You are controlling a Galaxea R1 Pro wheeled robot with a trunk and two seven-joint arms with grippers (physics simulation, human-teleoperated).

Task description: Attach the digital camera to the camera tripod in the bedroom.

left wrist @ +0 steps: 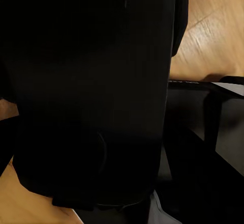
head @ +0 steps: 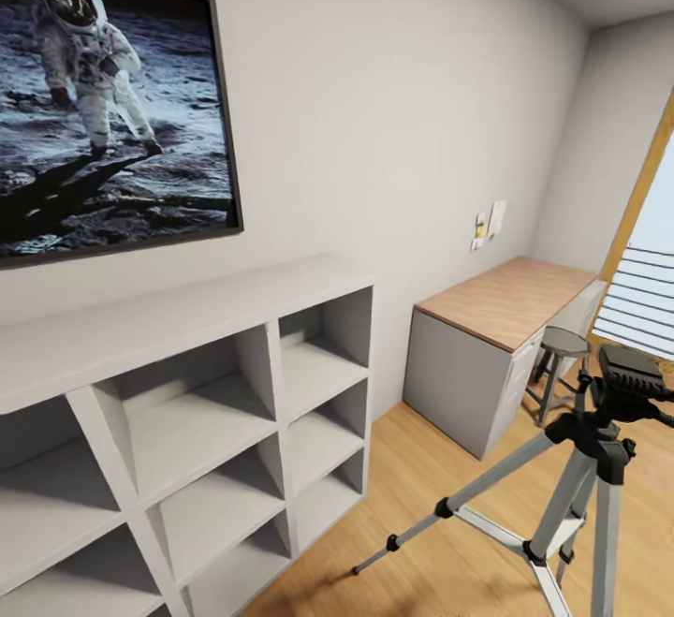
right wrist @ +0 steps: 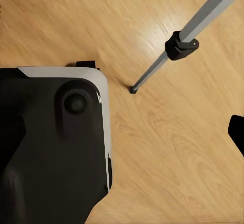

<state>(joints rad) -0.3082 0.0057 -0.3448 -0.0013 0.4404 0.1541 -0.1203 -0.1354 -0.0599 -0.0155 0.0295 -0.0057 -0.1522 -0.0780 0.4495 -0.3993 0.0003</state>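
Note:
The camera tripod (head: 580,467) stands on the wood floor at the lower right of the head view, with silver-grey legs spread and its black head (head: 629,375) on top. One tripod leg (right wrist: 203,30) with a black joint (right wrist: 180,45) crosses the right wrist view and ends in a foot (right wrist: 132,89) on the floor. The digital camera is out of view. A large black mass (left wrist: 91,96) sits very close in the left wrist view, and I cannot make out what it is. A small black piece (right wrist: 237,132) shows at the edge of the right wrist view.
A grey cube shelf (head: 215,411) runs along the left wall under a framed astronaut picture (head: 103,93). A wood-topped desk (head: 510,303) and a round stool (head: 562,345) stand at the far wall beside the window (head: 646,289). The robot's black base (right wrist: 51,142) sits near the tripod foot.

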